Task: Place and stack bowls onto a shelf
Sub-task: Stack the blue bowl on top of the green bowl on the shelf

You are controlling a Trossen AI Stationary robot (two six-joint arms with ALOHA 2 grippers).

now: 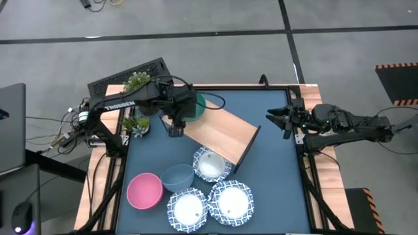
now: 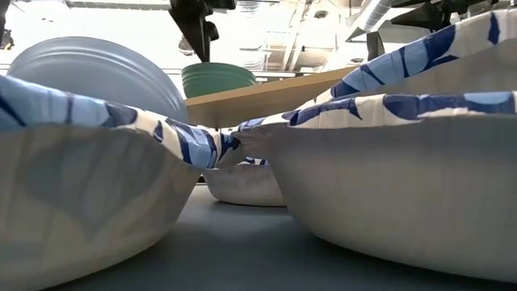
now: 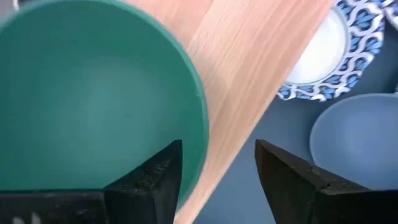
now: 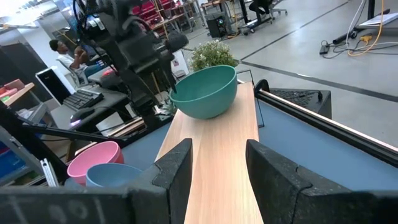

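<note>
A green bowl [image 1: 198, 108] [image 3: 93, 93] [image 4: 205, 93] stands on its base at the far-left end of the light-wood shelf [image 1: 219, 134] [image 4: 217, 155], which lies slantwise across the table. My left gripper [image 1: 175, 129] [image 3: 217, 180] [image 2: 200, 50] is open, pointing down just above the bowl's rim, with one finger over the inside and one outside. On the table near the shelf are a pink bowl [image 1: 144, 190], a grey-blue bowl [image 1: 177, 176] and three white blue-rimmed bowls [image 1: 211, 163] [image 1: 188, 209] [image 1: 230, 201]. My right gripper [image 1: 277, 121] [image 4: 217, 168] is open at the table's right edge, facing the shelf.
Two small potted plants [image 1: 137, 81] [image 1: 136, 124] stand at the table's far-left corner, close to the left arm. A black perforated box lies behind them. The shelf's black leg frame [image 1: 245, 150] rises beside the farthest white bowl. Bare dark blue tabletop [image 1: 274, 176] lies right of the bowls.
</note>
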